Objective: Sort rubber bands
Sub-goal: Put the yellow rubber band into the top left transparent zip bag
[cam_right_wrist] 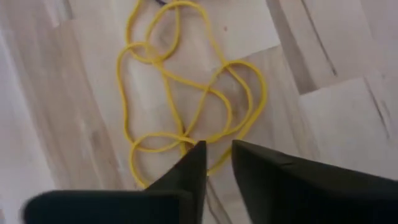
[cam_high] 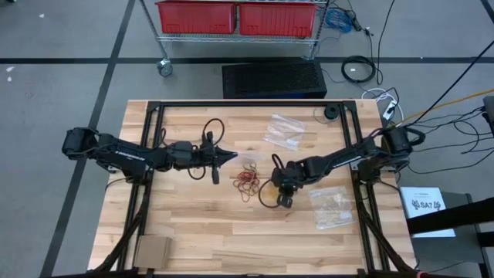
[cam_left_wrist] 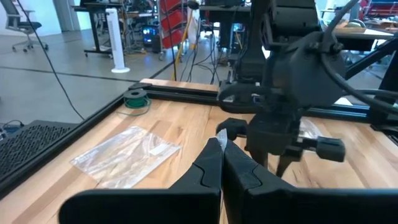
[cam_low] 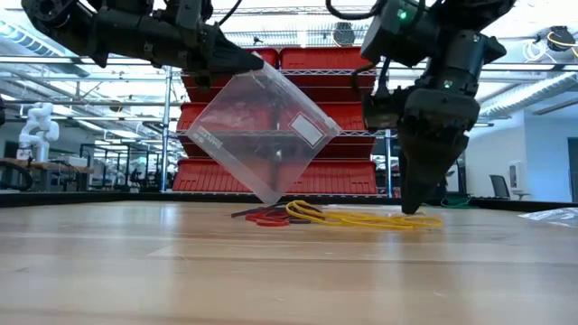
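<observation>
High view: the rubber bands (cam_high: 248,180) lie mid-surface (cam_high: 231,232), between the left pincer (cam_high: 230,156) and the right pincer (cam_high: 282,188).

Low view: the left pincer, closed, holds a clear bag (cam_low: 266,135) above the bands; the right pincer's tips touch the yellow loops (cam_low: 361,218).

Right wrist view: its narrow jaws straddle a yellow strand (cam_right_wrist: 186,99).
</observation>
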